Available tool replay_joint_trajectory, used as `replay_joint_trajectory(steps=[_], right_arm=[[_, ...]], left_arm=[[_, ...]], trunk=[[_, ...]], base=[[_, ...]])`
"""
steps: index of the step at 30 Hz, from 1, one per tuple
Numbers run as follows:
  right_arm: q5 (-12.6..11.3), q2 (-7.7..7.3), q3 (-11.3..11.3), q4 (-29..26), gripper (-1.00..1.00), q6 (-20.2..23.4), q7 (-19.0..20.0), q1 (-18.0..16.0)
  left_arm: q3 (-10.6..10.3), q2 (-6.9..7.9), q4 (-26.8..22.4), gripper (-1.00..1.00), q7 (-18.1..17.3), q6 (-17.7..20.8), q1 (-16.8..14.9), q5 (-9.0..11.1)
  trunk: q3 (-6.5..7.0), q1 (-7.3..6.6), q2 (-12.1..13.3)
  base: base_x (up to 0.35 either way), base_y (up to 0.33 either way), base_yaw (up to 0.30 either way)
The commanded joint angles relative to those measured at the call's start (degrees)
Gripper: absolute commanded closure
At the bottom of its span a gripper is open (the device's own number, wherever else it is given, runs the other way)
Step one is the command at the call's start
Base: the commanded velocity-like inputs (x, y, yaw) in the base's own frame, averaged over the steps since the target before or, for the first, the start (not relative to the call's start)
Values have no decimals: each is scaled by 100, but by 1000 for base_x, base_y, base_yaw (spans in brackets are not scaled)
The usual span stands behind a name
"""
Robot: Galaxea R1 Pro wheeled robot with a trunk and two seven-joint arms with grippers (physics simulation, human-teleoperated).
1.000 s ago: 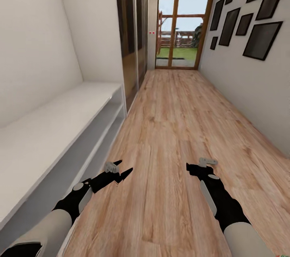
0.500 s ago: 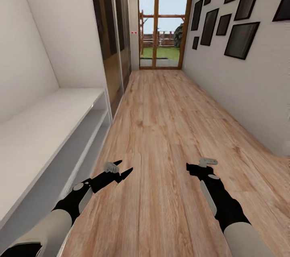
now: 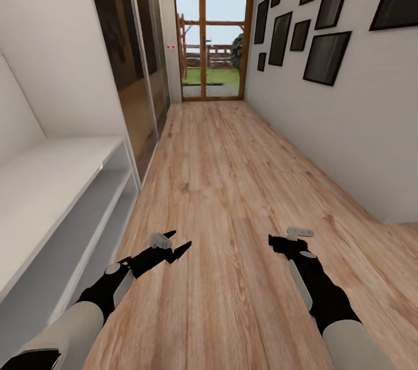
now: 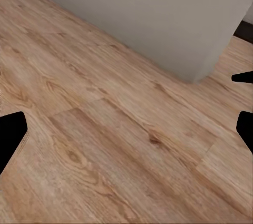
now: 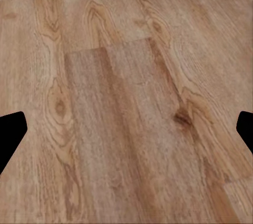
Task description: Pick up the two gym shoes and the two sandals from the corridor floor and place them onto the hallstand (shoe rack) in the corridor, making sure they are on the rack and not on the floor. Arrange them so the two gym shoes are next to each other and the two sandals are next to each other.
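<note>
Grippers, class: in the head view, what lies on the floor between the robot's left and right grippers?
Nothing but bare wood-plank floor lies between the left gripper and the right gripper, both held open above it, in the head view.

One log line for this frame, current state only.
phase: in transit | left hand: open, empty | right hand: open, empty | floor: bare wood ahead | white bench: left side | glass door: corridor end

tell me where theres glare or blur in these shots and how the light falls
Head view: bright daylight through the wood-framed glass door, ceiling spots reflected in the glossy dark wardrobe panels, straight walls splayed by the wide lens. Both wrist views: even, soft light on the wood-grain plank floor, grain slightly blurred, no hard shadows.
</note>
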Motion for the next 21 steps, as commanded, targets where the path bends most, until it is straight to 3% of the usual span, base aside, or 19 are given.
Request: replay_joint_trajectory(steps=[1,12,21], right_arm=[[-60,-2,9,-8,-100,22,-36,-2],[-63,-2,9,-9,-100,22,-36,-2],[-65,-2,9,-6,-100,22,-36,-2]], left_arm=[[12,0,7,-100,-28,-12,-5,12],[8,-4,7,-100,-28,-9,-4,13],[12,-2,7,-100,-28,-13,-5,13]], trunk=[[-5,2,-2],[-5,2,-2],[-5,2,-2]], base=[[348,0,-18],[349,34,-14],[299,188,-221]])
